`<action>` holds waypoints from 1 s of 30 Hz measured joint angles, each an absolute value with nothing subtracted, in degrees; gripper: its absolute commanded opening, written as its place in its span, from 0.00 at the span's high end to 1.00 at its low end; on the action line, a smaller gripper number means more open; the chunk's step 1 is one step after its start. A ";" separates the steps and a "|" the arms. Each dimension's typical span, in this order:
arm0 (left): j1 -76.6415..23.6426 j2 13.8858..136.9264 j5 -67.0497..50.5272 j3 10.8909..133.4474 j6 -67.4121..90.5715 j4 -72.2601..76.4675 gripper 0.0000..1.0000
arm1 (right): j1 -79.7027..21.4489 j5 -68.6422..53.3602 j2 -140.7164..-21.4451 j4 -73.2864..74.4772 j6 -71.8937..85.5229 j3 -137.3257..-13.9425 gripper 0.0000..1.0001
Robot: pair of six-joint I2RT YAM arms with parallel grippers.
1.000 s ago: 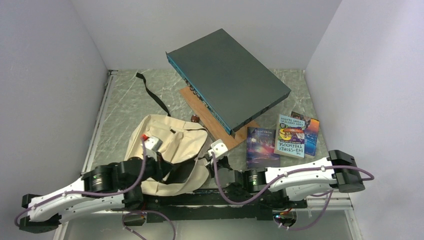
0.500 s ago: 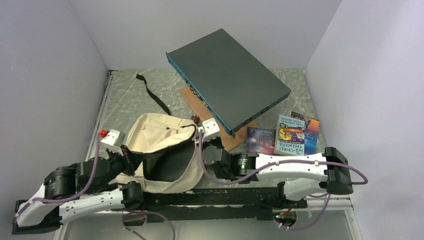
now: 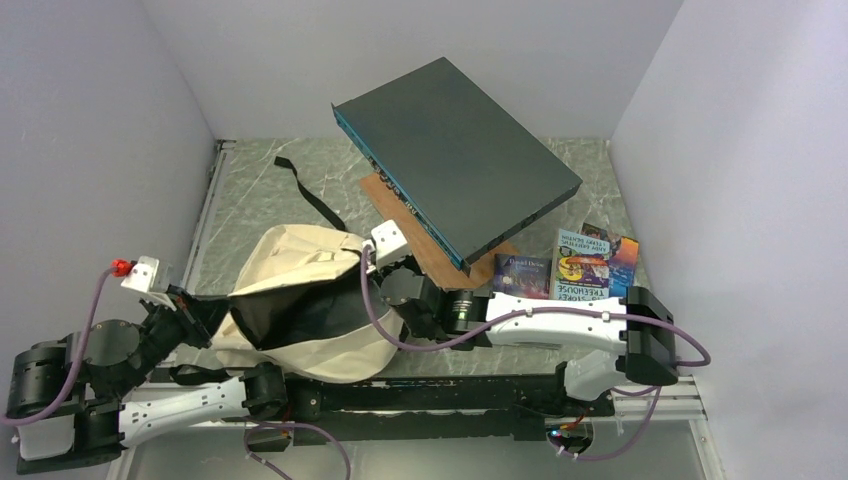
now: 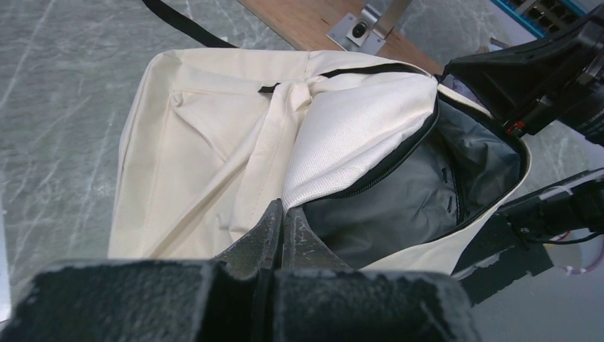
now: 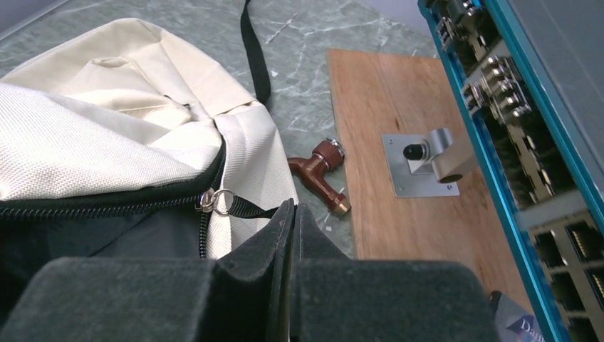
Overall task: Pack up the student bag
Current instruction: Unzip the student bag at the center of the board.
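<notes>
The student bag [image 3: 300, 255] is a cream canvas backpack lying at the near left, its mouth held open onto a dark grey lining [image 4: 413, 199]. My left gripper [image 3: 212, 314] is shut on the near left edge of the opening; in the left wrist view my gripper [image 4: 283, 208] pinches the cream flap [image 4: 356, 128]. My right gripper [image 3: 372, 278] is at the bag's right edge. In the right wrist view my gripper [image 5: 293, 208] is shut on the black zipper pull [image 5: 242, 206], which hangs from a metal ring [image 5: 216, 201].
A big dark grey flat box [image 3: 455, 165] leans over a wooden board [image 3: 425, 240] that carries a metal bracket [image 5: 424, 164]. A brown tap-like piece [image 5: 319, 171] lies beside the bag. Books [image 3: 580, 270] lie at the right. A black strap [image 3: 305, 195] trails behind the bag.
My left gripper has pulled back to the left and my right gripper has moved up and left. The bag's mouth has opened wider and the bag has shifted left.
</notes>
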State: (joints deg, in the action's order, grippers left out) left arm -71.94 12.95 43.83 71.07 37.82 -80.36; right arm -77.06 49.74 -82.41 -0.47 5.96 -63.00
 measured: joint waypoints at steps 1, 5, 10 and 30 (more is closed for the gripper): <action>-71.94 12.95 44.10 71.13 37.36 -80.62 1.00 | -76.88 49.39 -83.13 -0.58 5.43 -63.68 1.00; -71.94 13.34 44.16 71.13 36.40 -81.32 0.94 | -76.23 48.77 -86.56 -0.95 3.55 -66.11 1.00; -71.92 14.72 40.49 67.59 34.02 -77.67 0.56 | -75.99 45.06 -87.61 -1.15 3.07 -66.30 1.00; -71.50 42.17 33.32 55.66 26.04 -51.46 0.19 | -75.92 36.47 -80.95 -1.85 9.65 -58.35 1.00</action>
